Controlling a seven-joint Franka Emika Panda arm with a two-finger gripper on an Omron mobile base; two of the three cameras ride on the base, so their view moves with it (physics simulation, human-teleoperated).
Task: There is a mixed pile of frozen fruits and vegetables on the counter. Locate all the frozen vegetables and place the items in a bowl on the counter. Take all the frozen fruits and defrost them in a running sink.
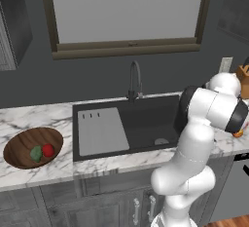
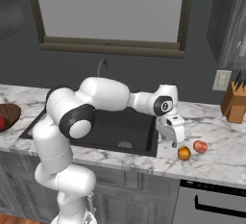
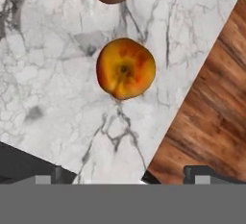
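Marble-veined counter (image 3: 53, 64) bears a round, orange red-blushed fruit (image 3: 126, 68).

Kitchen: sink (image 1: 146, 123), marble counter (image 2: 216, 146) (knife block (image 2: 235, 104)).

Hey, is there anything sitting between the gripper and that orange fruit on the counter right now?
Nothing visible. The open gripper hangs to the left of the orange fruit, with bare marble counter around it. The pinkish fruit lies just beyond it, off to the side.

My arm (image 2: 103, 95) reaches right from a bent elbow; my gripper (image 2: 173, 143) points downward; its jaws stand wide apart, holding nothing.
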